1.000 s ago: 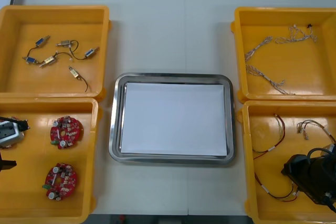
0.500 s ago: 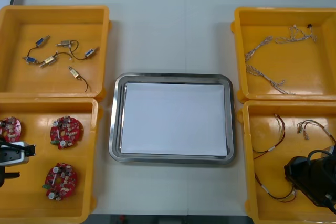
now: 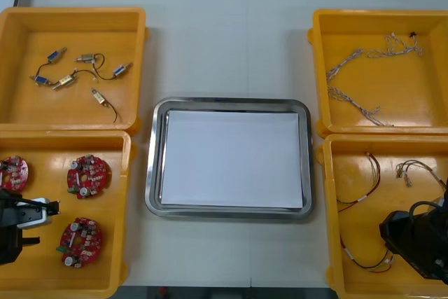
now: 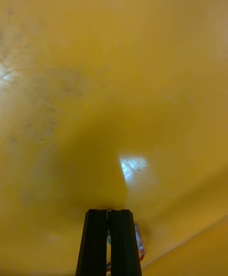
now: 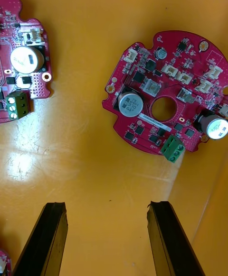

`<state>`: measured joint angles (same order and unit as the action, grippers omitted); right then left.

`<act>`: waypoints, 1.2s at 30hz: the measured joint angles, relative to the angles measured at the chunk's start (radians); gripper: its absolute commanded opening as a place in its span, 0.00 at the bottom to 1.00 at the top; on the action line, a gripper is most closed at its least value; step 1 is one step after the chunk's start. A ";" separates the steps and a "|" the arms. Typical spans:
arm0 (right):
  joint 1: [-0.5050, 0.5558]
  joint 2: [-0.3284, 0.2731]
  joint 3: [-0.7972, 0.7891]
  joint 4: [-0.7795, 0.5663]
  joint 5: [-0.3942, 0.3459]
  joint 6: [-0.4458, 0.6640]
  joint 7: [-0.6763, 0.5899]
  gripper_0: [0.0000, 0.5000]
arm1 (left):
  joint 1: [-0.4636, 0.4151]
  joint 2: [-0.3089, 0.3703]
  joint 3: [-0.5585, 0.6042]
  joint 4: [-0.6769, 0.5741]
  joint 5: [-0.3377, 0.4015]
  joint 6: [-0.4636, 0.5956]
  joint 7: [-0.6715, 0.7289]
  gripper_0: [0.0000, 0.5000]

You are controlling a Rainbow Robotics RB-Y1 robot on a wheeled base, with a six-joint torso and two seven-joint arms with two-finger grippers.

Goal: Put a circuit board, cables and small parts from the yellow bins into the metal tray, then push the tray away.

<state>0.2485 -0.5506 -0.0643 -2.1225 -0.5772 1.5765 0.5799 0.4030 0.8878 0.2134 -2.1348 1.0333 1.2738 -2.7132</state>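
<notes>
Circuit board point(image 5: 164, 103) lies just ahead of the left hand point(image 5: 107, 205), spread wide and empty, left of the metal tray point(image 3: 150, 173); the right hand point(image 4: 108, 212), pinched together, sits right of it.

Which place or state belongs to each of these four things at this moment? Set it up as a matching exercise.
Things:
1. left gripper
2. right gripper
3. metal tray
4. small metal parts

Places or states:
A. in the far left yellow bin
B. open above the circuit boards
C. between the bins, white inside
D. shut on a red and black cable, low in the near right yellow bin

Pairs: 1-B, 2-D, 3-C, 4-A
</notes>
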 measured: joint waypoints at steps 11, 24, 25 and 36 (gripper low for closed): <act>-0.064 -0.021 0.000 0.000 -0.021 0.033 0.000 0.00 | -0.001 0.000 -0.034 0.000 -0.022 -0.004 0.000 1.00; -0.142 -0.048 -0.083 0.000 -0.063 0.158 0.000 0.00 | -0.001 0.000 -0.087 0.001 -0.050 -0.013 0.000 0.96; -0.144 -0.052 -0.091 0.000 -0.065 0.159 0.000 0.00 | 0.000 0.000 -0.092 0.001 -0.051 -0.013 0.000 0.95; -0.150 -0.107 -0.156 0.020 -0.071 0.170 0.001 0.00 | 0.000 0.000 -0.122 0.001 -0.077 -0.017 0.000 0.82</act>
<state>0.0988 -0.6580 -0.2205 -2.1022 -0.6486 1.7464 0.5812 0.4028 0.8877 0.0917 -2.1338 0.9560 1.2571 -2.7132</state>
